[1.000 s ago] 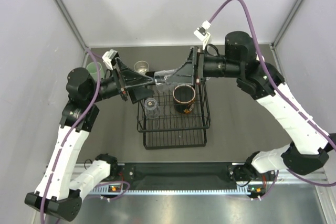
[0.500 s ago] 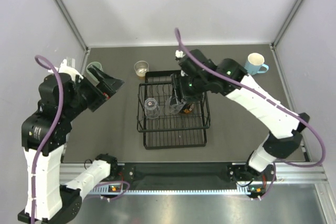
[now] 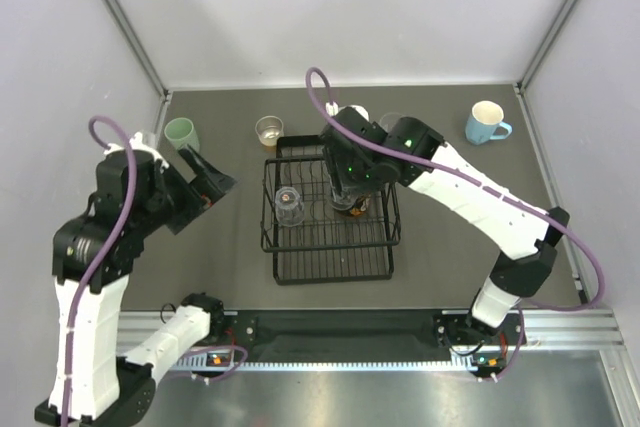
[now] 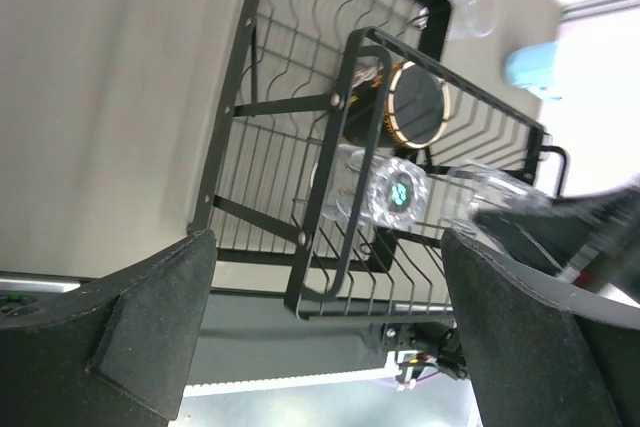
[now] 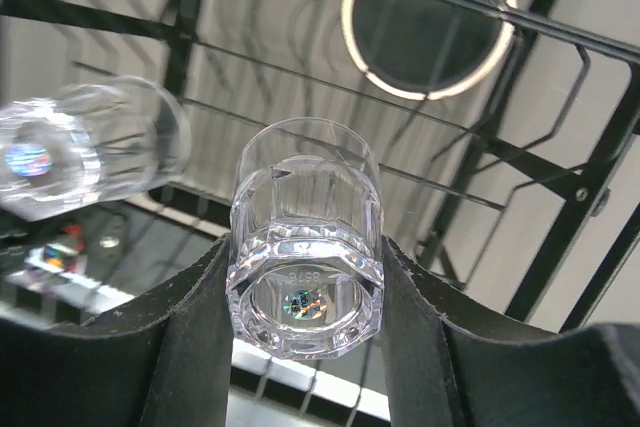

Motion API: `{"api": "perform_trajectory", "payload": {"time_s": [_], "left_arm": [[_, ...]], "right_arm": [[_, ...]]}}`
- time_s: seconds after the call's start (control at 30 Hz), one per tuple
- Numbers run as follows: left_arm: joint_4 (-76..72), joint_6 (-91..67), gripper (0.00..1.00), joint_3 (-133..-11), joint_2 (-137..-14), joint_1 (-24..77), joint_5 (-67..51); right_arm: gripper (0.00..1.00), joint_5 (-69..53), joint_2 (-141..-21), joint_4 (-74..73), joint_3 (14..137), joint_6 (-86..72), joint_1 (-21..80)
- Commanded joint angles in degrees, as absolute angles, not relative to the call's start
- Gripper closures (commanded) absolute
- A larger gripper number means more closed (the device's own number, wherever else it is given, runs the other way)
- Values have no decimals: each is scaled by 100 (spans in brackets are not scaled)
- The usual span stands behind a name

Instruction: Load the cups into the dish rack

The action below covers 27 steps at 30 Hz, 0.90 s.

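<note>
A dark grey table [image 3: 230, 259] stands between plain white walls [image 3: 350, 7].

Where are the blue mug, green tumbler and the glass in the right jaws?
blue mug [image 3: 486, 122], top external view, its open mouth.
green tumbler [image 3: 180, 133], top external view, its open mouth.
clear glass [image 5: 305, 217], right wrist view, its side wall.
</note>
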<state>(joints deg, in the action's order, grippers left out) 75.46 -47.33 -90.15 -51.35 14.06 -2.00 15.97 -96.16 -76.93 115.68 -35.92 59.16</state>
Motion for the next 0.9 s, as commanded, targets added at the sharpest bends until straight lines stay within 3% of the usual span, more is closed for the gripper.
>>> {"api": "perform_trajectory", "payload": {"time_s": [0.0,0.3,0.67,0.87], "left_arm": [[7304,-4869,2,-8939,-4816,1406,-105],[7260,-4808,9,-8869,-5036,1397,-343],[7172,-4825,11,-8649,-5115,1397,-606],[7181,-4852,12,-8578,-5089,1397,-615]], "right_arm": [[100,1969,-9387,-8560,11356,-3445,5985],[99,2302,-9044,-8569,10714,-3366,5942],[76,2364,-9193,-8561,10679,-3226,5889],[57,2382,-9167,-8561,10591,-3164,5836]]}}
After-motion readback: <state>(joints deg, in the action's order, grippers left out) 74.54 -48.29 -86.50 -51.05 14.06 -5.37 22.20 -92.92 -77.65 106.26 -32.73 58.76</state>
